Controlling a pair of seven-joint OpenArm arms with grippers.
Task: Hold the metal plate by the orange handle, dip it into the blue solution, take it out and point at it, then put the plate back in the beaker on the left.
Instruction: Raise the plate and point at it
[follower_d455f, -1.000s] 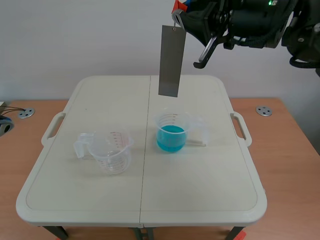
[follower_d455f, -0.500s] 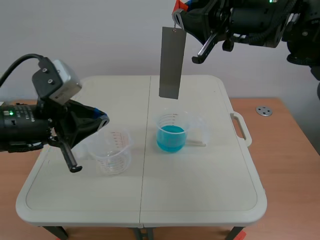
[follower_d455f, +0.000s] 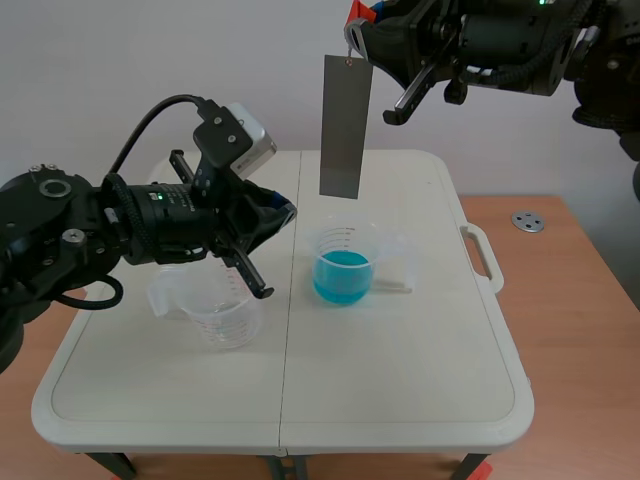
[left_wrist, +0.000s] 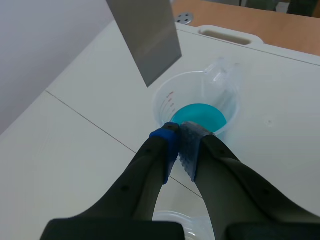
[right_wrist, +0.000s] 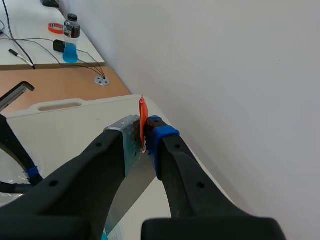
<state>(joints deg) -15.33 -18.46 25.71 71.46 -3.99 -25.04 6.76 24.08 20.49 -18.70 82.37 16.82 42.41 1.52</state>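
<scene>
- The empty beaker (follower_d455f: 225, 305) stands at lower left of centre on the table (follower_d455f: 400, 400), partly under the left arm. It could be tipped if that arm were lowered or swung.
- The left gripper (follower_d455f: 278, 213), its fingers pressed together on nothing, is held left of centre and aimed toward the plate's lower end. The plate could be struck and set swinging if the reach were carried too far.
- The solution (follower_d455f: 343, 272) sits in its beaker at centre, directly below the plate. It could be spilled by a low sweep of either arm.
- The plate (follower_d455f: 342, 125) hangs upright at upper centre, clear of the solution and apart from the left gripper.
- The handle (right_wrist: 143, 107) is clamped in the right gripper (right_wrist: 144, 135) at the top. Only a thin tab is held, so the plate could twist or slip. The left arm also lies across the way to the empty beaker, so a collision is risked.
</scene>
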